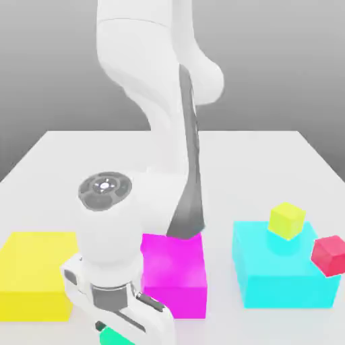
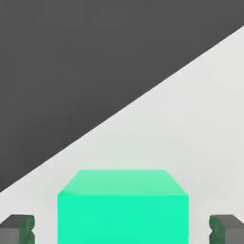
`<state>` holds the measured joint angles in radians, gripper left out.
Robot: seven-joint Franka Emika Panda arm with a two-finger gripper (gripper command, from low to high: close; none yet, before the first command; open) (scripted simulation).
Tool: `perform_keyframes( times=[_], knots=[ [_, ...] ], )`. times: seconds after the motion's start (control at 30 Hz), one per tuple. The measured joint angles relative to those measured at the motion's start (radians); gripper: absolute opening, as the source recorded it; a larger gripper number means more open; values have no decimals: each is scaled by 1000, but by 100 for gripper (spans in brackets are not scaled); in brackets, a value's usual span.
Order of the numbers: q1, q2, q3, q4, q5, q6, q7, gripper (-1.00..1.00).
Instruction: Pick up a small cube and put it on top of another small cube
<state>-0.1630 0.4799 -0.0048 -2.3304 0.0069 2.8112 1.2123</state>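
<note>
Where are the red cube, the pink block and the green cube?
Red cube (image 1: pixel 330 256): exterior view, front face.
Pink block (image 1: pixel 173 291): exterior view, front side.
Green cube (image 2: pixel 123 220): hand view, big flat side.

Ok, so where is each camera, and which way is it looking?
Exterior view: it sits off the arm, looking a bit down over the table, with big yellow, magenta and cyan blocks. I can't tell which side of the robot it's on. It shows the white arm and hand.
Hand view: it rides on the robot's hand, looking out past the open gripper, whose fingertips show, at a green cube.
Both views share that green cube.
</note>
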Motion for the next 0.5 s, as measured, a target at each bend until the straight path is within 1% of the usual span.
perform_keyframes(
  times=[0.13, 0.3, 0.5],
  knots=[
    [-1, -1, 1, 0, -1, 0, 1, -100],
    [-10, -143, -2, -19, -1, -124, -3, -100],
    [-141, -86, -60, 179, 37, -272, -111, -100]
  ],
)
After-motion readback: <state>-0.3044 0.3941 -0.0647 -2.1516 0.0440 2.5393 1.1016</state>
